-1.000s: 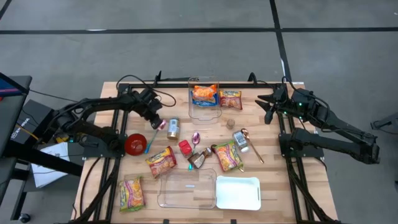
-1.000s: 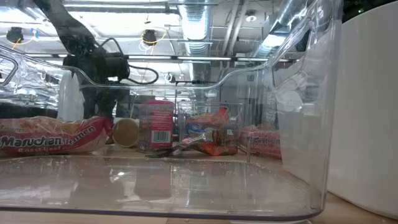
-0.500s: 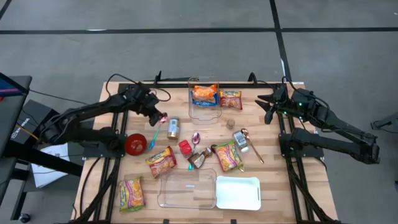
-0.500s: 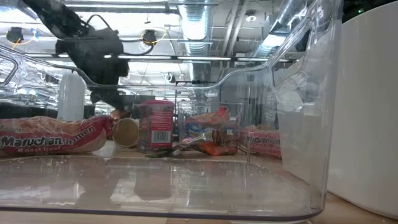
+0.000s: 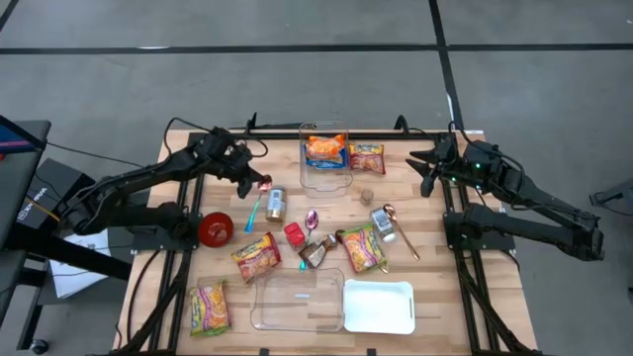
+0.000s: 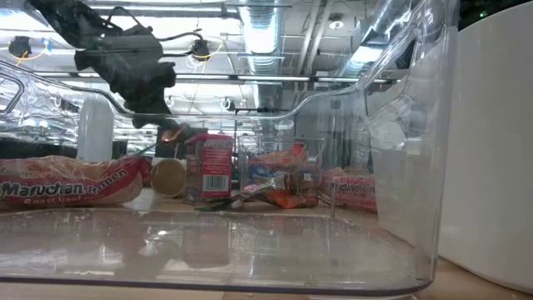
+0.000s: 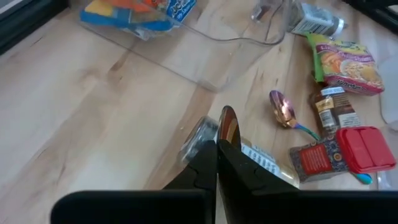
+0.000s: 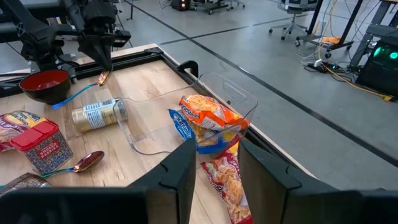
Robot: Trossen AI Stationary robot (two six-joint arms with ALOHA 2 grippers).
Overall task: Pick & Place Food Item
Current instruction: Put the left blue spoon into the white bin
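- Nearest you, along the front edge of the table [image 5: 440,297], sit an empty clear container [image 5: 297,302] and a white tray [image 5: 379,307]. Both look laid out as drop-off spots. A ramen packet [image 5: 210,307] lies at the front left corner.
- The middle of the table holds the loose goods: a second ramen packet [image 5: 257,255], a red spice box [image 5: 294,233], a noodle pouch [image 5: 363,247], a small jar [image 5: 383,223] and two spare spoons. The spice box stands upright, crowded together with the small jar and a spoon, but each can be reached from above.
- Your left hand [image 5: 259,181] hangs just above that row, beside the can [image 5: 275,205]. Its fingers are pinched tight on the coppery bowl end of a teal-handled spoon [image 5: 254,213]. The handle slopes down towards the red bowl [image 5: 215,227].
- That grip is on a utensil, not on food. The food items are all on the table or in the far bin, and none is in a hand. The can is the closest food to the left hand, so I judge the food pick not yet made.
- Farther back, a clear bin [image 5: 324,183] already holds an orange snack bag [image 5: 324,148], and another packet [image 5: 366,158] lies just beside it.
- Your right hand [image 5: 427,168] waits at the far right edge with its fingers a little apart and nothing between them.
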